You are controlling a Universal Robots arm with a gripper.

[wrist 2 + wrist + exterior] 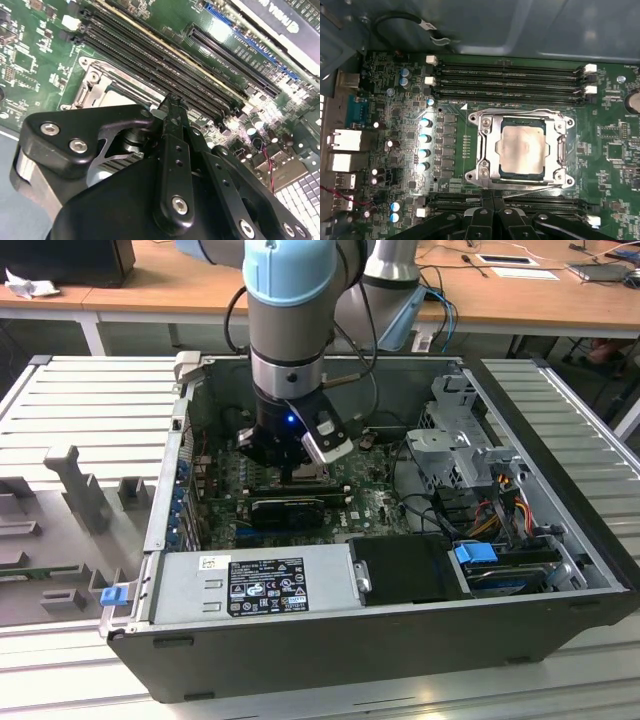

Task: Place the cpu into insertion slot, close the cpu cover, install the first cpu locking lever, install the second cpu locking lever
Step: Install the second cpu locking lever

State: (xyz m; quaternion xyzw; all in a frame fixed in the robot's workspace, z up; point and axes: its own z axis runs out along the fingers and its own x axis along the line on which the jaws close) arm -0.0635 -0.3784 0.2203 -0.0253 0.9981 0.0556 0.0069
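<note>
Exterior view: even room light, case interior dim beneath the arm, a blue indicator light (pixel 290 420) glowing on the wrist. First wrist view: strong glare on the capacitors (pixel 424 137), soft sheen on the cpu (pixel 522 147), corners darker. Second wrist view: end effector (pixel 172 102) sharp close up, motherboard (pixel 30 55) no sharper, glare on white connectors.

Brushed, pale silvery metal top of the cpu (pixel 522 148), shiny bare-metal cpu cover (pixel 487 150) around it, matt green motherboard (pixel 615 165), matt black plastic-looking gripper (pixel 171 106) links with bright metal screws, dull grey sheet-metal computer case (pixel 560 440), smooth wooden desk (pixel 170 285) behind
</note>
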